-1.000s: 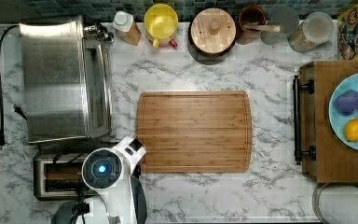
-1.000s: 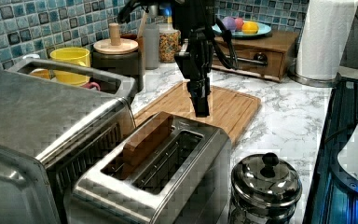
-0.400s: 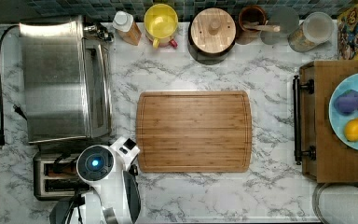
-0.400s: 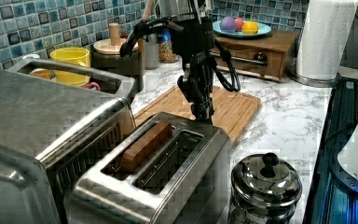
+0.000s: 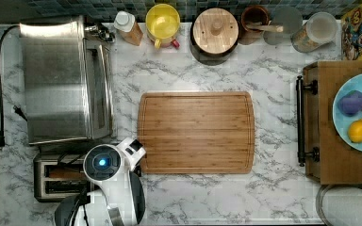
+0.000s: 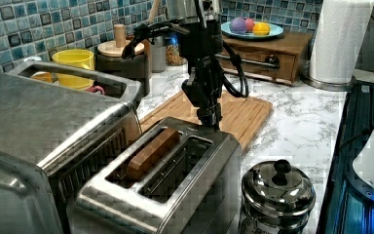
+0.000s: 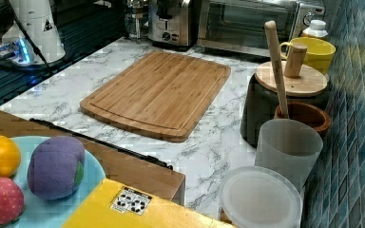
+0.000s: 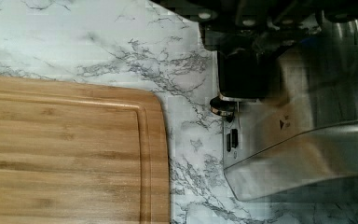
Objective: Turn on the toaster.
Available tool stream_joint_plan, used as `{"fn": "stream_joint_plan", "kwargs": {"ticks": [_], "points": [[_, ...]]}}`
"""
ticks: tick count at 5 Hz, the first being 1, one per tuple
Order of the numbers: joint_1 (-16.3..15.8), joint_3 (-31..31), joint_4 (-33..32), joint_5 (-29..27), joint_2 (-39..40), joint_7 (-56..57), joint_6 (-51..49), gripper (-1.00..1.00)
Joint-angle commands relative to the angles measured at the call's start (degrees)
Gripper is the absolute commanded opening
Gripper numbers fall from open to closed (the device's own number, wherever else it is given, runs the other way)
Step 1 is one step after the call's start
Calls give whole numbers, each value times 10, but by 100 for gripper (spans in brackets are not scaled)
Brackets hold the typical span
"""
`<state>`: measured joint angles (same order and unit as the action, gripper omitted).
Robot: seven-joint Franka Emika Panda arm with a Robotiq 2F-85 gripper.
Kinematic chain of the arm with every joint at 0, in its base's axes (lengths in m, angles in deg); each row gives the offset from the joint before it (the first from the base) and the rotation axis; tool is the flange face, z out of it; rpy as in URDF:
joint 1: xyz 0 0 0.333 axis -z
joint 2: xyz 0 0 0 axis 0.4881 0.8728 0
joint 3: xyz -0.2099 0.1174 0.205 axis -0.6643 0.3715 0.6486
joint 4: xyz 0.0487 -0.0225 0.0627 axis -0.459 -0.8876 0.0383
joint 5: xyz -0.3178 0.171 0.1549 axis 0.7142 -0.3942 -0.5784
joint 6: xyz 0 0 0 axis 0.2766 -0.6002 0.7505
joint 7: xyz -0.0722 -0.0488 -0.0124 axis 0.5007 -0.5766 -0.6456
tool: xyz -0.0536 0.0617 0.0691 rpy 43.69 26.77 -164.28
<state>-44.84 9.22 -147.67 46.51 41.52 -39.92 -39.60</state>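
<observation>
Black gripper sits at far end of small brushed-steel two-slot toaster (bread slice in one slot), beside wooden cutting board; finger opening: cannot tell

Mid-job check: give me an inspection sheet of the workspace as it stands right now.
Surface: white marble-look counter, with a bamboo cutting board in the middle.
Job's things: small brushed-steel pop-up toaster with a bread slice standing in one slot.
Clutter: large steel toaster oven, yellow mug, dark pot with a wooden lid, steel lidded pot, paper towel roll, blue plate of toy fruit.
Grippers: pincer at the toaster's end nearest the board; jaw state unclear.
Cables: black power cord along the top view's left edge.
Surroundings: blue tiled backsplash.
</observation>
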Motion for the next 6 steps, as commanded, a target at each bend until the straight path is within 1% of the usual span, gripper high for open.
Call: {"fn": "stream_joint_plan", "kwargs": {"ticks": [1,2,3,4,6], "points": [[10,-13,-36,-37,109,-18,87,-100],[5,-8,-54,-20,161,-45,116,-100],[12,-23,-58,-51,124,-18,91,-100],[9,-26,-58,-52,124,-18,91,-100],[15,-21,-58,-51,124,-18,91,-100]]}}
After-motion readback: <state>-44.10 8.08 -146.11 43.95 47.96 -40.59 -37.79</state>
